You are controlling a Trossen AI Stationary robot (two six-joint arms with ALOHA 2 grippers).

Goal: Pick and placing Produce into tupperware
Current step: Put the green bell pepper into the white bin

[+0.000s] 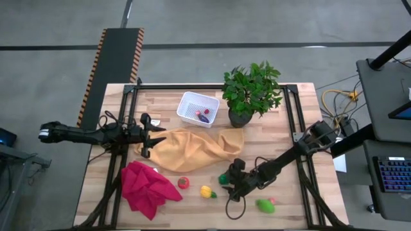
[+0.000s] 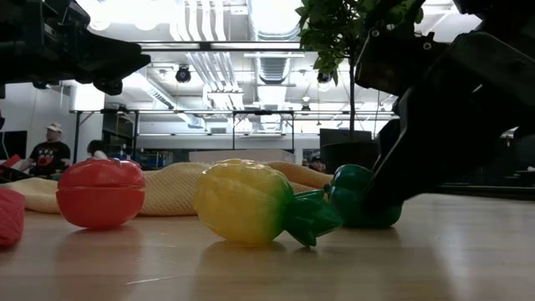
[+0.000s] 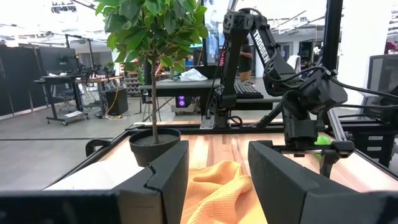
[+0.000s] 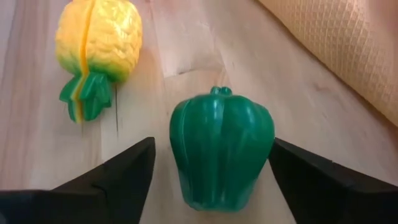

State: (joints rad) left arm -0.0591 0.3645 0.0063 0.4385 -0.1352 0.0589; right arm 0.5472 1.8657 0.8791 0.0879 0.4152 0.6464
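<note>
A green toy pepper stands on the table near its near edge. My right gripper is low and open, with one finger on each side of the pepper. A yellow pineapple, a red tomato and a green and pink piece lie nearby. The white bin holds a purple and a red piece. My left gripper waits open above the left end of an orange cloth. My right gripper comes at the pepper slanting down from the table's right. One finger stands right at the pepper's side, and I cannot tell whether it touches. The other finger is apart from it. The pepper rests on the table.
A potted plant stands to the right of the bin at the far side. The orange cloth spreads across the middle of the table. A red cloth lies crumpled at the near left. Bare wood shows around the near right.
</note>
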